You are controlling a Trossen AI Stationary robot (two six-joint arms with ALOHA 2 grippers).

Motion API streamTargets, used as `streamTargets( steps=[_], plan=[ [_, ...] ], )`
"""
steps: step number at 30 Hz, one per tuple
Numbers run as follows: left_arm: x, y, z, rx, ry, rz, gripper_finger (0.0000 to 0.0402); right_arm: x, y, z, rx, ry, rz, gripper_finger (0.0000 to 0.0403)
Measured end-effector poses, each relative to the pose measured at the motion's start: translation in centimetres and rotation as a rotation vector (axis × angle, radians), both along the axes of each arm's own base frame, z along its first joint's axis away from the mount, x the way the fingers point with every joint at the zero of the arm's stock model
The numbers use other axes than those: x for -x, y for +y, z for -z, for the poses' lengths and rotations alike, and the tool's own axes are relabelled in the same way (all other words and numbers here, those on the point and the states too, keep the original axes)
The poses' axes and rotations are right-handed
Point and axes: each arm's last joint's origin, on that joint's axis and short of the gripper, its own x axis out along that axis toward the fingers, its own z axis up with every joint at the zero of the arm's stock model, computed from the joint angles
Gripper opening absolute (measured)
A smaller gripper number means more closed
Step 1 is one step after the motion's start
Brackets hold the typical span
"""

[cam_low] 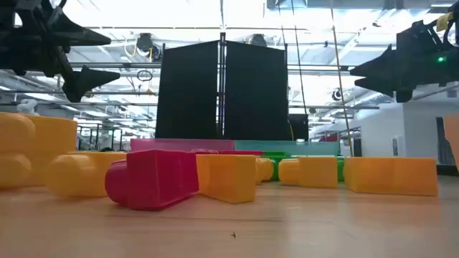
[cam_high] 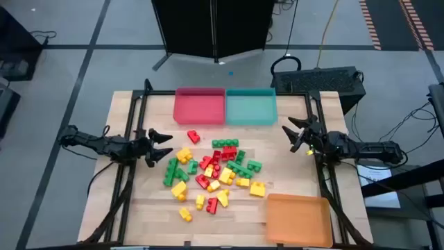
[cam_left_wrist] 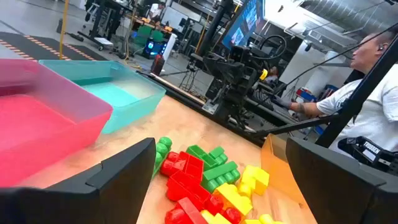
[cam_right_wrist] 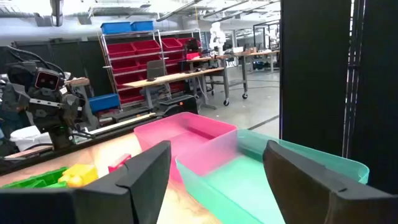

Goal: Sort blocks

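I have both arms up off the bench and nothing in hand; the left gripper [cam_high: 165, 144] hangs over the left side of the bench with its jaws spread wide and empty, just beside the left fringe of the pile; the right gripper [cam_high: 297, 135] hangs over the right side, jaws parted and also empty, pointed in toward the trays.

The blocks [cam_high: 214, 169] lie in a loose heap at the middle of the bench [cam_high: 132, 215], red, green and yellow mixed together, some touching and some scattered toward the front edge; one red block [cam_high: 193, 137] sits apart from the heap, nearer the back edge, just in front of the red tray [cam_high: 200, 106].

The red tray and the teal tray [cam_high: 250, 106] stand side by side, touching, at the back edge; I can see nothing in either from above; the orange tray [cam_high: 298, 219] sits at the front right corner.

In my left wrist view a person [cam_left_wrist: 367, 106] in a white shirt sits beyond the bench.
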Motion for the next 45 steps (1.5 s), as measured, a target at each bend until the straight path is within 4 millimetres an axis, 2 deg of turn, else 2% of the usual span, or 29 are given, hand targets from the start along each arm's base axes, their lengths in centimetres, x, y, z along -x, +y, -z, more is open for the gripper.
streamTargets(
  steps=[40,45],
  plan=[
    [0.00,0.00,0.00,0.000,0.000,0.000,0.0361,0.00,0.00,-0.04,0.003,-0.004,0.000,0.0249],
    [0.00,0.00,0.01,0.000,0.000,0.000,0.0361,-0.06,0.12,-0.19,0.041,0.002,-0.045,0.0249]
  ],
)
